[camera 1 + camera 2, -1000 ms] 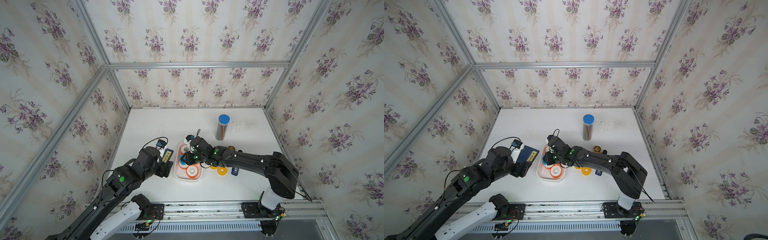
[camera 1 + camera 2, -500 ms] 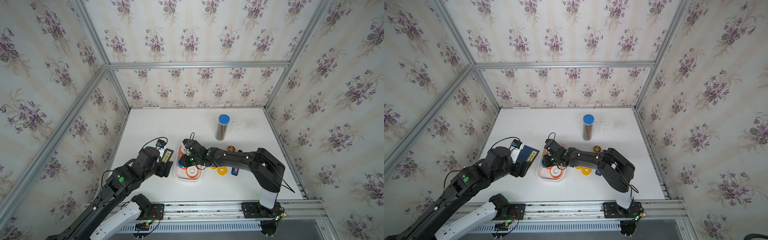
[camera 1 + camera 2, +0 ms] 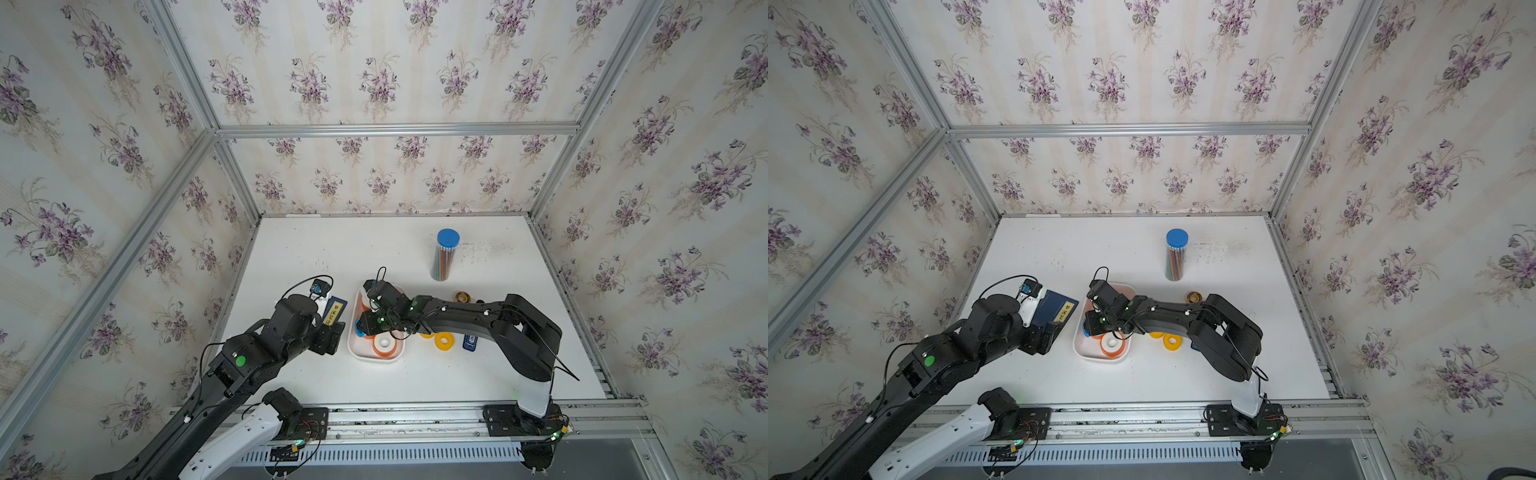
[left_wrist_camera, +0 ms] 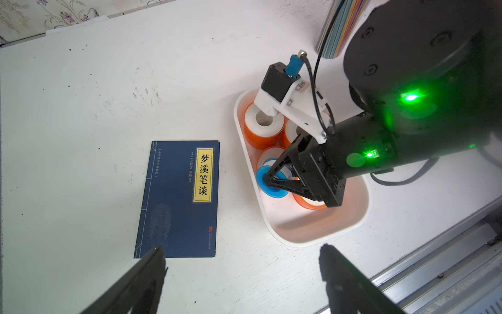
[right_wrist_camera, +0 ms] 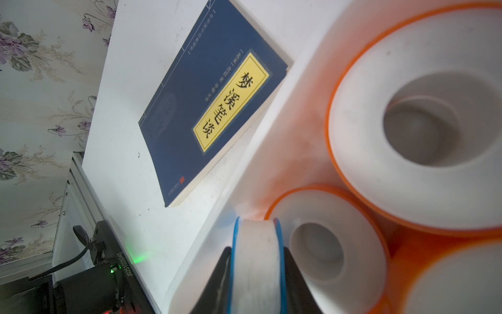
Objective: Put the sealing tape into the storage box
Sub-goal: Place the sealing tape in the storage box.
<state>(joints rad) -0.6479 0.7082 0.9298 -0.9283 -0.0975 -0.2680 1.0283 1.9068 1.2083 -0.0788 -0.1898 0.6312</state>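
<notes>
Pinching the blue-white roll [image 5: 256,252] on its edge, the right gripper [image 4: 267,180] sits down inside the storage box [image 4: 307,239], right next to the orange-rimmed rolls [image 4: 262,122] lying there. The left gripper [image 4: 242,250] hangs spread wide over the table [image 4: 81,108] by the navy booklet [image 4: 179,198]. Yellow rolls sit outside the box.

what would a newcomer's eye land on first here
The right arm's fingers pinch a blue-rimmed tape roll in the white tray, beside bright orange-rimmed rolls. A navy book with a yellow label lies flat next to the tray, and floral wallpaper covers every wall.
</notes>
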